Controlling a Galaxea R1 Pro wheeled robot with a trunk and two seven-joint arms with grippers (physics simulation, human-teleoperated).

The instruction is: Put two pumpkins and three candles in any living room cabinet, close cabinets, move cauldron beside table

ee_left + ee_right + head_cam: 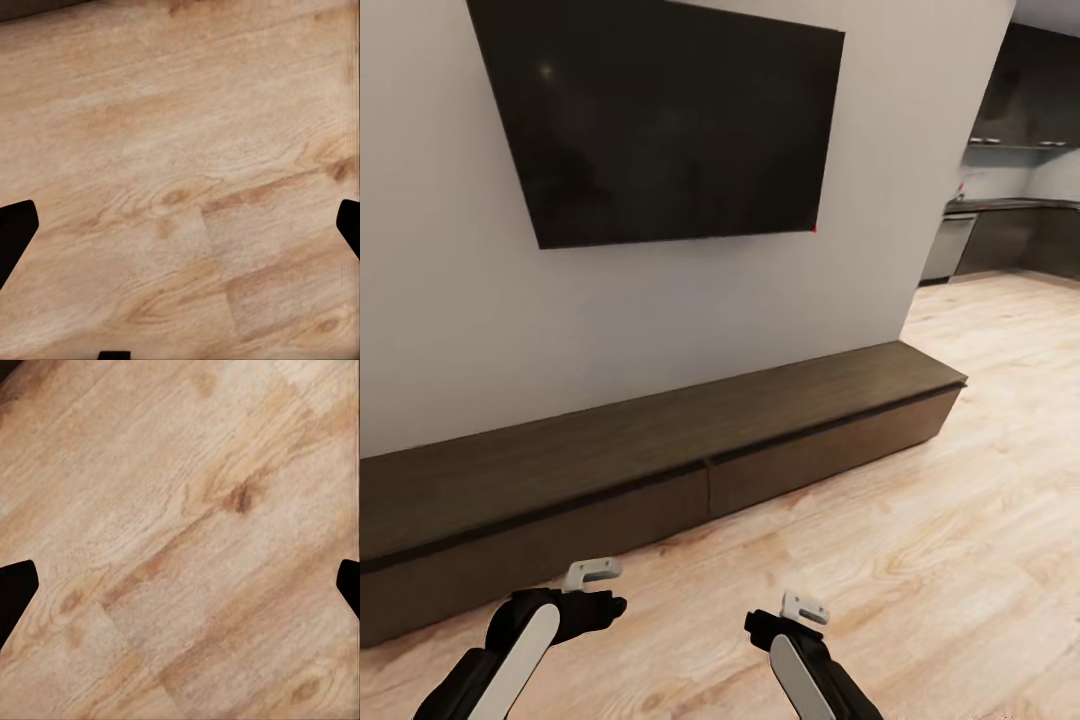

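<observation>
The long low dark-brown cabinet (660, 440) runs along the wall ahead of me, and both of its wide drawer fronts sit flush and shut. My left gripper (605, 600) hovers over the wood floor just in front of the cabinet. In the left wrist view its fingertips (15, 232) stand wide apart with only floorboards between them. My right gripper (775, 625) hangs a little further from the cabinet, also open and empty over bare floor (180, 585). The pumpkins, candles and cauldron are out of view.
A large black TV (660, 120) hangs on the pale wall above the cabinet. Light wood floor (920, 560) stretches to the right, past the wall's corner toward a dark kitchen (1010, 220) at the back right.
</observation>
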